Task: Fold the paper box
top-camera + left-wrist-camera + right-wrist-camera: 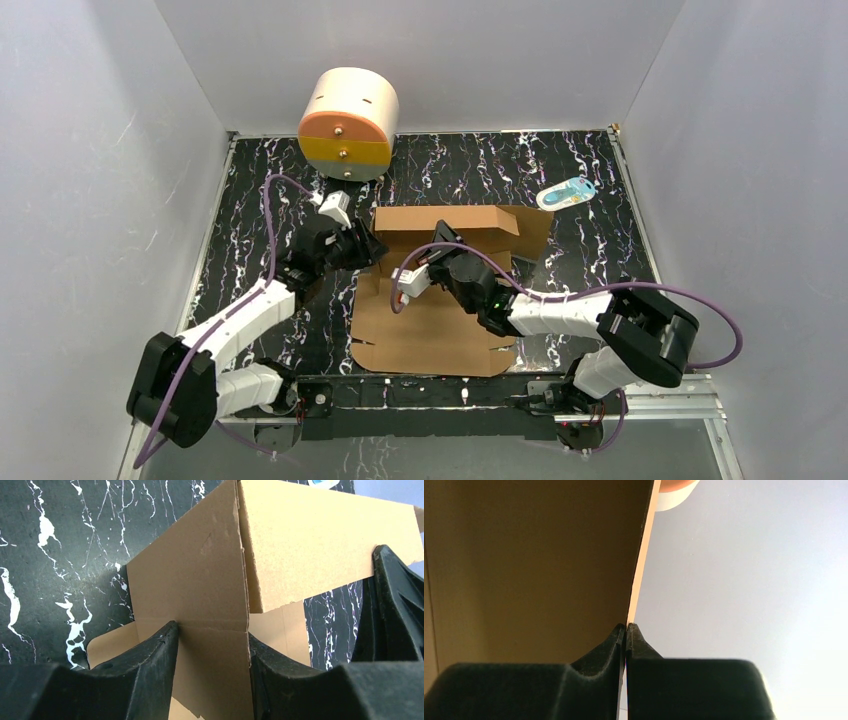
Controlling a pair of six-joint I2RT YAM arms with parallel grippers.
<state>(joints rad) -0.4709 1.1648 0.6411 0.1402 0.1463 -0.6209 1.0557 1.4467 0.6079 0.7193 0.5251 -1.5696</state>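
My right gripper [626, 630] pinches the paper box [420, 340] wall edge; my left gripper [211, 634] straddles its flap, grip unclear.

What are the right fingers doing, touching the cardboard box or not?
Touching. The right wrist view shows the right fingers pinching the thin edge of the paper box.

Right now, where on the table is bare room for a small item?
Bare: the far strip between the cream drum and the blue item; the right side between the paper box and the table edge. Crowded: the centre, left arm and right arm at the box.
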